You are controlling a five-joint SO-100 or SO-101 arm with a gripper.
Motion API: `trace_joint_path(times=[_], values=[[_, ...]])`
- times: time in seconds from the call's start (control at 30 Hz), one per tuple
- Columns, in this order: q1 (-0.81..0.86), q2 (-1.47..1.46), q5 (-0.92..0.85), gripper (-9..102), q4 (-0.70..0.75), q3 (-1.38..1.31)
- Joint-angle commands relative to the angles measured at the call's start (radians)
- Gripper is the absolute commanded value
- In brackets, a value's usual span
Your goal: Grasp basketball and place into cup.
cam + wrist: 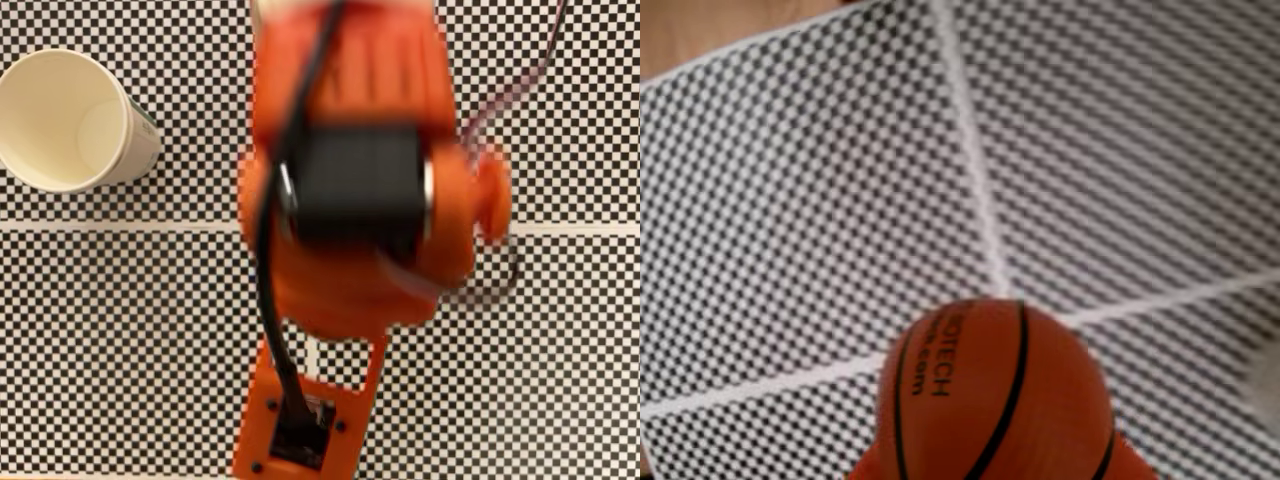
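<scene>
In the wrist view the orange-brown basketball [995,400], with black seams and small black lettering, sits at the bottom centre, close to the camera. Slivers of my orange gripper [995,472] flank it at the bottom edge, and the gripper looks shut on the ball, held above the checkered mat. In the fixed view the cream-white cup [62,120] stands at the upper left with its empty mouth open to the camera. My blurred orange arm [350,180] fills the middle, to the right of the cup, and hides the gripper and ball.
A black-and-white checkered mat [120,340] with white dividing lines covers the table. The arm's orange wrist-camera mount and black cable sit at the bottom centre of the fixed view. A bare wooden strip [710,30] shows beyond the mat's edge in the wrist view.
</scene>
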Motion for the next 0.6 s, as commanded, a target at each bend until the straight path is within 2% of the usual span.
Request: trace_joint_path(times=[0.0,0.23,0.37,0.57], values=[[0.058,0.181,-0.029,14,0.009,0.106],[0.247,0.437,-0.166,10,0.000,0.308],[0.345,0.492,-0.276,9,-0.008,0.344],[0.457,0.538,-0.313,7,-0.014,0.365]])
